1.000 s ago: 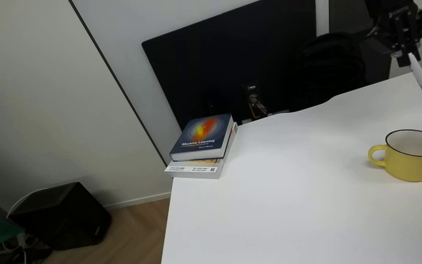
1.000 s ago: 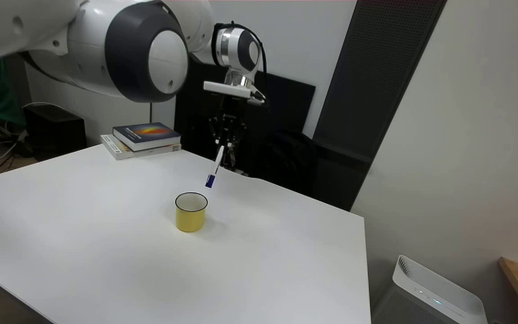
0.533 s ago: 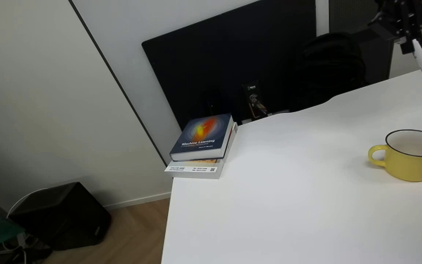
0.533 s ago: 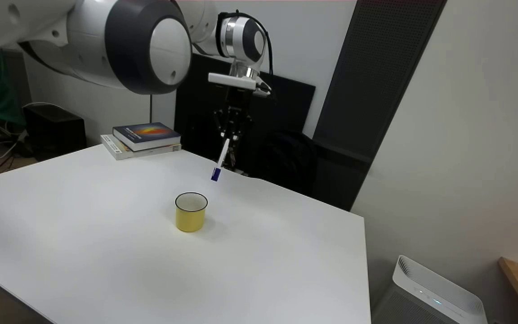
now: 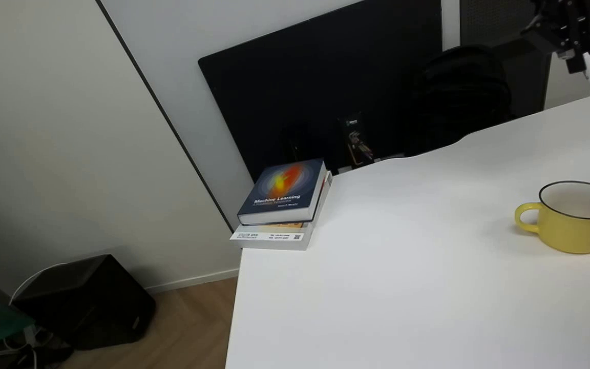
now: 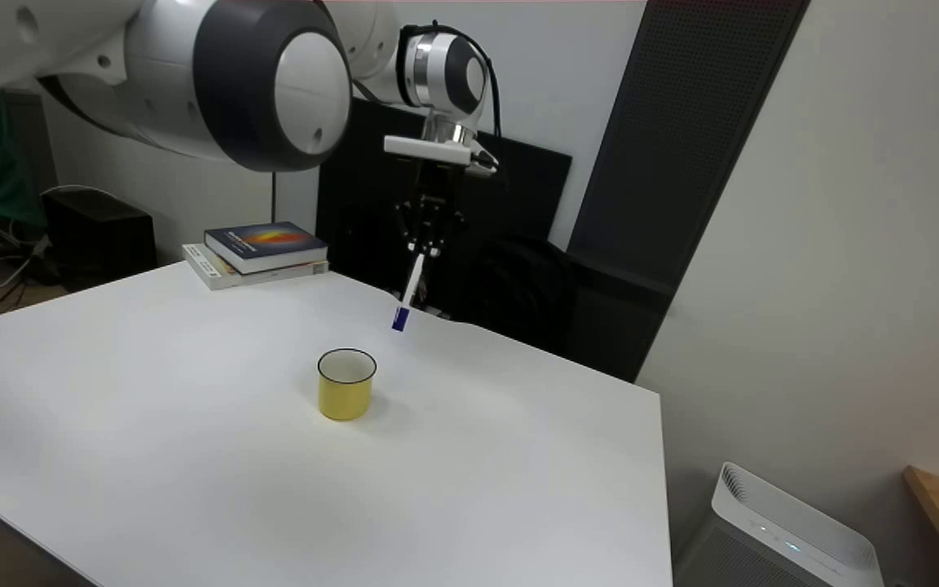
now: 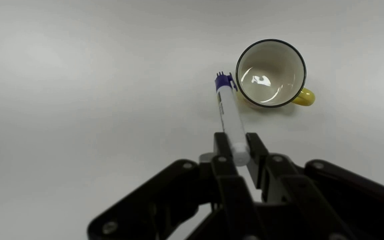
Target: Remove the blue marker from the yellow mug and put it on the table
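Claw (image 7: 238,143) gripping mrkr (image 7: 229,106) | mug (image 7: 271,70) floor: wrist vw only | bks (image 5: 282,197): both ext. vws

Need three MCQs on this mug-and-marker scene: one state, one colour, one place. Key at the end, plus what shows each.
1. On the table, the mug is:
A. upside down
B. upright
C. on its side

2. The outside of the mug is:
A. yellow
B. red
C. green

3. The marker is:
A. in the mug
B. lying on the table
C. gripped by the hand

Key:
1. B: the wrist view looks down into its open top.
2. A: its outer wall shows yellow in both exterior views.
3. C: in the wrist view the hand is closed on its white end, and both exterior views show it in the air, apart from the mug.
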Available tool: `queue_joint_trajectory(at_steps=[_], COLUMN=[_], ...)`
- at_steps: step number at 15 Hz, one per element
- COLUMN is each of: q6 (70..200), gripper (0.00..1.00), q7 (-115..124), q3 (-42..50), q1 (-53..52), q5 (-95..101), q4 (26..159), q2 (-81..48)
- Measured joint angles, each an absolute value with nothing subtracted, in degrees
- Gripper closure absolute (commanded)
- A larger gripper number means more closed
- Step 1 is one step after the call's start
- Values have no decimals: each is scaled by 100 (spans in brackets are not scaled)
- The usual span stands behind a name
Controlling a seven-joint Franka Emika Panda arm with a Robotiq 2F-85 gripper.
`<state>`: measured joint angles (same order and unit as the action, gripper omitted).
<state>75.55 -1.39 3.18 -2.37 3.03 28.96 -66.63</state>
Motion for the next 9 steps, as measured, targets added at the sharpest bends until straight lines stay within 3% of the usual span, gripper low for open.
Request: queue_joint_trajectory(at_steps=[9], q6=[7682], gripper=[96], q7=[-90], q3=[376], q1=[17], q5=[331], q4=[2905], q2=[-6633])
